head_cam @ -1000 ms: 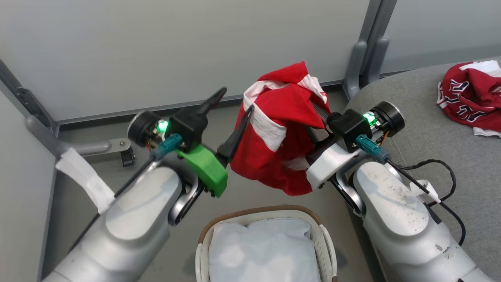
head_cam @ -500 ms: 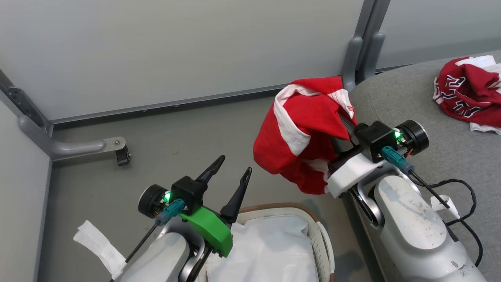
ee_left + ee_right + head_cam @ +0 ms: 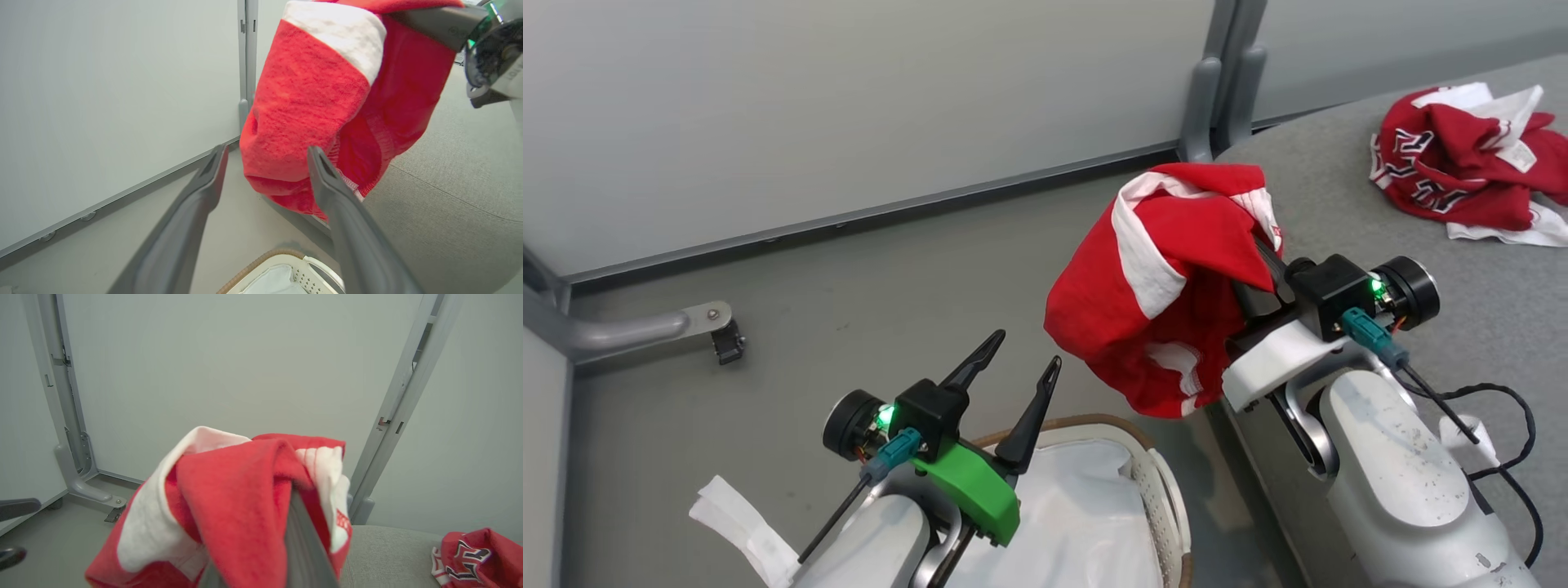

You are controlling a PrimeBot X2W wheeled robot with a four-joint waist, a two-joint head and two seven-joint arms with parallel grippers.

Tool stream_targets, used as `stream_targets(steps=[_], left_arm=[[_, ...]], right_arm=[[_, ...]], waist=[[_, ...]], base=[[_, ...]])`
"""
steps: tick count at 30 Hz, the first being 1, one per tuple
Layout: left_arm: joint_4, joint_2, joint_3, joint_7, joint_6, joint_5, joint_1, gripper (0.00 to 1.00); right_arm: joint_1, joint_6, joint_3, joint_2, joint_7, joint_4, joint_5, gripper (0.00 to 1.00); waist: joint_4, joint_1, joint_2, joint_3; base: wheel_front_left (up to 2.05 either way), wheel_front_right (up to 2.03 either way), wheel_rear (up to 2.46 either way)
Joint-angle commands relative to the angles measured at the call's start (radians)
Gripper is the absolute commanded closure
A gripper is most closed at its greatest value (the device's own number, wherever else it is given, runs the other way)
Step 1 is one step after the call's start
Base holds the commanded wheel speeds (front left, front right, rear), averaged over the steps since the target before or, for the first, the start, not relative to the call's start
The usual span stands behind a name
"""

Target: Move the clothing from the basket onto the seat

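A red garment with white stripes (image 3: 1168, 286) hangs bunched over my right gripper (image 3: 1255, 255), which is shut on it. It is in the air at the seat's left edge, above and right of the basket. The right wrist view has the cloth (image 3: 229, 506) draped over the closed fingers (image 3: 300, 539). The red jersey (image 3: 1462, 155) lies crumpled on the grey seat (image 3: 1339, 188) at the far right. My left gripper (image 3: 1027, 349) stands open and empty over the white basket (image 3: 1156, 482), below and left of the hanging garment (image 3: 318, 102). Inside the basket I see its white liner (image 3: 1078, 523).
Grey panel walls close off the back and left. An upright metal post (image 3: 1217, 82) stands by the seat's far corner. A wall bracket foot (image 3: 715, 327) sits on the grey floor at left. A black cable (image 3: 1503, 408) loops off my right forearm over the seat.
The view has swung. My left arm has dropped away from the striped garment to above the basket, still open. My right gripper has carried the garment right, up to the seat's edge.
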Motion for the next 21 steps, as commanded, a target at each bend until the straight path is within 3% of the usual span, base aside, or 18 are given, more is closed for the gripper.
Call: stream_targets(steps=[1,13,17,21], left_arm=[[-0.006,-0.006,0.006,0.0,-0.004,0.009,0.014,0.0],[-0.016,-0.018,0.018,0.0,-0.016,0.069,-0.045,0.0],[-0.013,-0.013,0.006,-0.001,-0.018,0.087,-0.062,0.0],[-0.007,-0.016,-0.017,-0.001,-0.02,0.093,-0.083,0.0]], right_arm=[[0.003,-0.001,-0.005,-0.005,-0.003,-0.007,-0.004,1.0],[0.035,-0.001,-0.082,-0.001,-0.003,-0.037,0.003,1.0],[0.048,-0.001,-0.108,0.01,-0.003,-0.048,0.007,1.0],[0.06,-0.001,-0.14,0.016,-0.003,-0.058,0.0,1.0]], waist=[[-0.08,0.0,0.0,0.029],[-0.366,0.0,0.0,0.134],[-0.429,0.0,0.0,0.167],[-0.442,0.0,0.0,0.194]], base=[[0.0,0.0,0.0],[0.0,0.0,0.0],[0.0,0.0,0.0],[0.0,0.0,0.0]])
